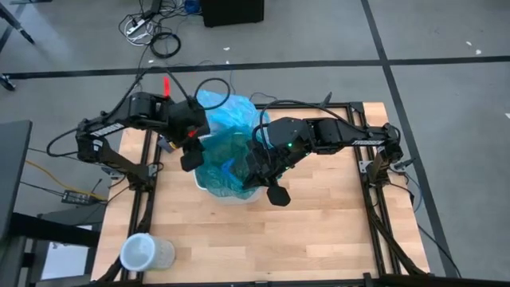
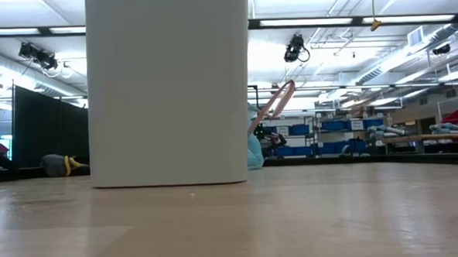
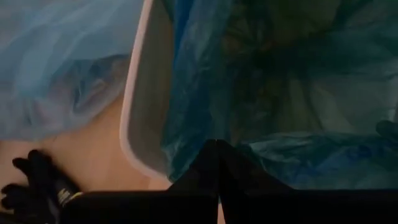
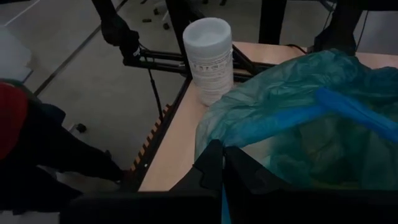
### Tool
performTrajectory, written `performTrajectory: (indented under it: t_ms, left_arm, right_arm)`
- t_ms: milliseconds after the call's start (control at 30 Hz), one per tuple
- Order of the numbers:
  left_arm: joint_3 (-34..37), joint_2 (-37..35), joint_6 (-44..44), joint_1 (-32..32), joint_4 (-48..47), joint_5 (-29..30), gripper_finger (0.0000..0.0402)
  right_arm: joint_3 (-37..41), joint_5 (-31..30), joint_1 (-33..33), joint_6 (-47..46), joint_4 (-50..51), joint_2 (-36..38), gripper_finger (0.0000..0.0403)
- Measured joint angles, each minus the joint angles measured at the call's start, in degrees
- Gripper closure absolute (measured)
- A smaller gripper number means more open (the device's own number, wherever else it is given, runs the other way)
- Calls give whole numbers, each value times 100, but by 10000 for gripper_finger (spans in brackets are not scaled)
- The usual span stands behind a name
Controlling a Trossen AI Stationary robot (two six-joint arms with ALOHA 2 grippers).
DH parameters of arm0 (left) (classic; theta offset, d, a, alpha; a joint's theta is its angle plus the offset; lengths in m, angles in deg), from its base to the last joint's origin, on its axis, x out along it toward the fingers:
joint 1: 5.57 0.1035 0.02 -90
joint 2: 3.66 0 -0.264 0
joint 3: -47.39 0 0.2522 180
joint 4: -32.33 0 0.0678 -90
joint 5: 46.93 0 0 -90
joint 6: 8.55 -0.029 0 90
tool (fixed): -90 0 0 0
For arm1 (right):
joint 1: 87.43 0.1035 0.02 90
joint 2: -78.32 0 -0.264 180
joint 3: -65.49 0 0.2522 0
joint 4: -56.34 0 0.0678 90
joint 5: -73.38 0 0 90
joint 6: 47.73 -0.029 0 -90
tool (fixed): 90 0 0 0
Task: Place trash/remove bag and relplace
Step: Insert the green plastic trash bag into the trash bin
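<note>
- Bin, a white plastic one (image 1: pixel 231 194), sits mid-frame in the high view, lined with darker teal-green plastic (image 1: pixel 227 155).
- Behind it, toward the top of the frame, the thin light sky-blue bin liner (image 1: pixel 227 108) lies bunched on the wooden table (image 1: pixel 319 231).
- Left gripper (image 1: pixel 190 157) hovers at the bin's left rim, fingers clenched on the teal-green liner's edge.
- Right gripper (image 1: pixel 275 191) hangs at the bin's lower right edge, clamped shut on the liner's edge too.
- White cylindrical tub (image 1: pixel 146 253) stands at lower left.
- Black gloves (image 3: pixel 34 183) lie beside the bin.
</note>
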Motion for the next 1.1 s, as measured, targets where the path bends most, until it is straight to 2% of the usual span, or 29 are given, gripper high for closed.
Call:
performTrajectory:
  t_ms: [167, 433, 533, 667, 733, 800, 900, 967, 1033, 1100]
  left_arm:
    - [-208, -156, 226, 4, 5, 420, 399]
    - [-141, -405, 310, 4, -14, 658, 399]
    - [-355, -389, 55, -46, 50, 711, 399]
    - [-804, -319, -623, -321, 877, 542, 399]
    - [-852, -336, -896, -372, 1401, 270, 397]
    - [-853, -266, -966, -373, 1345, 160, 393]
    - [-837, -67, -1021, -272, 699, 540, 378]
    - [-825, 54, -1235, -253, 419, 1051, 366]
    - [-829, 115, -1421, -248, 479, 1327, 353]
    - [-843, 179, -1548, -210, 620, 1328, 338]
  right_arm:
    - [0, 2, -2, 26, 1, 1, 403]
    - [0, 7, -2, 109, 17, 1, 403]
    - [0, 5, -2, 144, 45, 1, 403]
    - [0, 2, -11, 171, 60, 1, 403]
    - [0, 2, -28, 179, 60, 1, 403]
    - [0, 0, -39, 173, 60, 1, 403]
    - [0, -7, -46, 170, 58, 1, 403]
    - [0, -4, -44, 170, 57, 1, 403]
    - [0, -4, -42, 168, 57, 1, 403]
    - [0, -4, -46, 168, 57, 1, 403]
